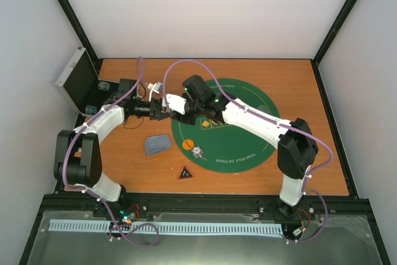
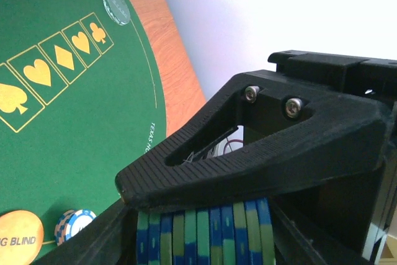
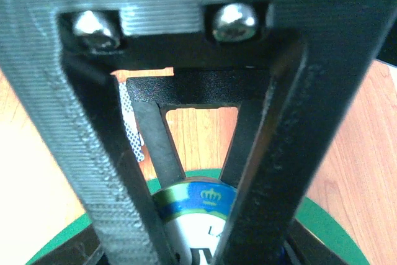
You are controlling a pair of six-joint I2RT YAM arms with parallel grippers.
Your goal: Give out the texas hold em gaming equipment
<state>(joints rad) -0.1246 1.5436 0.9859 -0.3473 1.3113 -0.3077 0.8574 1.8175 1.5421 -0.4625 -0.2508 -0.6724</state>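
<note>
Now left arm (image 1: 108,118), right arm (image 1: 254,121) meet; right jaws grip chips (image 2: 205,234)

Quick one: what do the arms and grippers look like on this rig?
Left arm and right arm: white shells, black joints. A purple cable loops loosely along each. Left gripper and right gripper are mostly black. The fingers are ribbed printed wedges with triangular cut-outs, each fixed by two silver screws. No markings visible.
</note>
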